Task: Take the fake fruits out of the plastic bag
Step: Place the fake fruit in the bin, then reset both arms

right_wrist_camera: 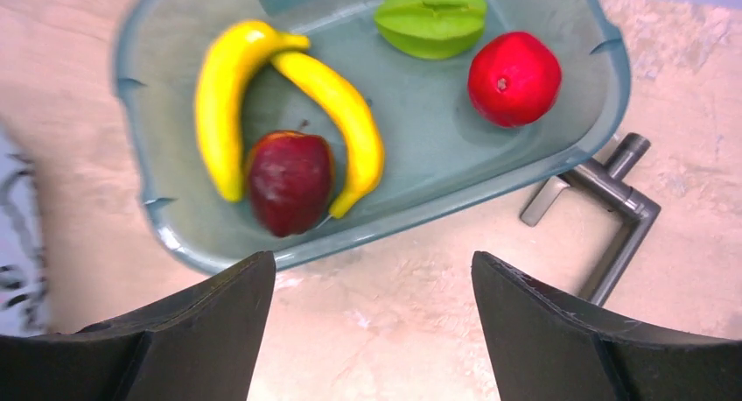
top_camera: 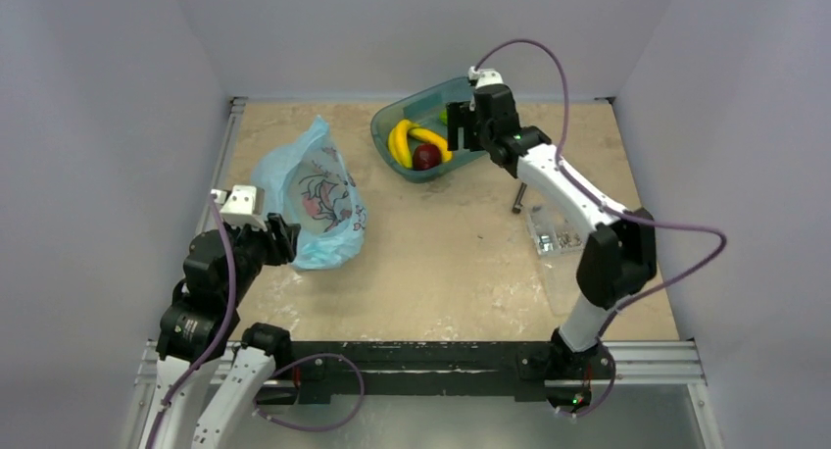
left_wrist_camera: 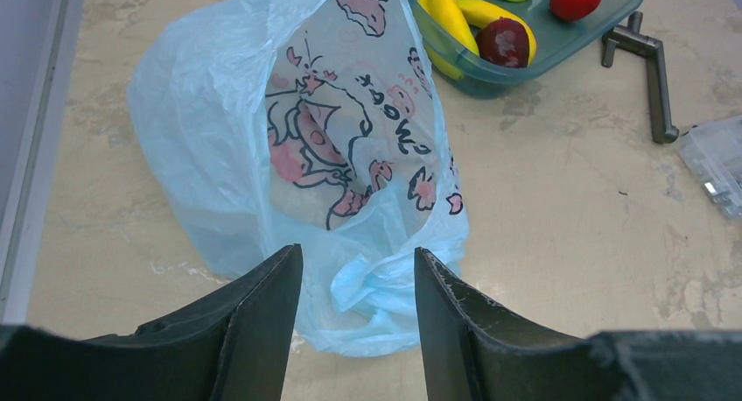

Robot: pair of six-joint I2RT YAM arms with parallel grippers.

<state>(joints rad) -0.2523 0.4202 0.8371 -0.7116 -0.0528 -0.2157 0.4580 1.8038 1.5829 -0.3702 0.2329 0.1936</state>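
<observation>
The light-blue plastic bag (top_camera: 314, 199) with the cartoon print lies crumpled on the table's left side. My left gripper (top_camera: 286, 238) sits at its near end. In the left wrist view the left gripper (left_wrist_camera: 359, 259) is open, and the bag's (left_wrist_camera: 306, 156) bunched corner lies well beyond the fingertips, touching neither finger. The fake fruits lie in a teal tray (right_wrist_camera: 367, 235): two yellow bananas (right_wrist_camera: 223, 94) (right_wrist_camera: 346, 112) and a dark maroon fruit (right_wrist_camera: 289, 180). My right gripper (right_wrist_camera: 372, 261) is open and empty, above the tray's right part. The bag's inside shows through its open mouth.
The tray also holds a green ridged fruit (right_wrist_camera: 430, 17) and a bright red round fruit (right_wrist_camera: 514, 77). A grey metal angled bar (right_wrist_camera: 612, 208) lies beside the tray. A clear packet of small metal parts (top_camera: 554, 233) lies at the right. Walls enclose three sides.
</observation>
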